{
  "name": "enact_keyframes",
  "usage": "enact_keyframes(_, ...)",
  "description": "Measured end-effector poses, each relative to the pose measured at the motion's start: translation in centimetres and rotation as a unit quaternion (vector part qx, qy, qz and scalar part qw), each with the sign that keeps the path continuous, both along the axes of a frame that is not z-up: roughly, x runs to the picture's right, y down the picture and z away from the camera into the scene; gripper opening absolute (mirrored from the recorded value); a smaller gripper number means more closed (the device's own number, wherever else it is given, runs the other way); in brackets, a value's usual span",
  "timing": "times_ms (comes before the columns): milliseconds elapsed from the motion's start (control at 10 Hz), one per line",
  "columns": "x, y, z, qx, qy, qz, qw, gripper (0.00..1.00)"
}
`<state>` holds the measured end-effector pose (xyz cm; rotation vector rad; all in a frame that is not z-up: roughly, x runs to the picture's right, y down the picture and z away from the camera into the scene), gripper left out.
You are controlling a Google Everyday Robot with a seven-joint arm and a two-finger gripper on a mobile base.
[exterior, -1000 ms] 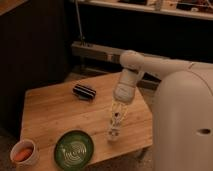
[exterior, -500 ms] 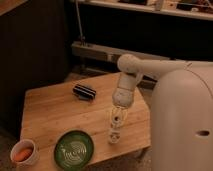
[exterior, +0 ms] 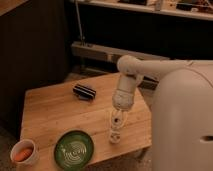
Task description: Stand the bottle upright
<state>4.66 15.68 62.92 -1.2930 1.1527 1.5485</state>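
Standing upright already, the slim whitish-cream bottle [exterior: 115,134] sat under the white two-finger gripper [exterior: 117,120], its grip unreadable, release unconfirmed.

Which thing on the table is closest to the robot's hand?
The small whitish bottle, right under the hand. The green plate, black ribbed cylinder and white cup sit farther left.

hand [exterior: 117,120] above bottle [exterior: 115,135] | plate [exterior: 74,149] left, seemingly apart
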Motion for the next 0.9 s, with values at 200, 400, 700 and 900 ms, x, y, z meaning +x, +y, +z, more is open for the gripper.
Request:
enact_keyframes(200,-0.1,0.4,0.3,-0.003,-0.002,0.001,1.0000,0.80)
enact_keyframes(400,-0.1,0.1,0.1,0.000,-0.007,0.003,1.0000,0.80)
enact_keyframes(700,-0.1,-0.8,-0.8,0.007,-0.014,0.006,0.9999,0.80)
enact_keyframes(900,-0.1,-1.4,-0.7,0.012,-0.017,0.012,0.9997,0.80)
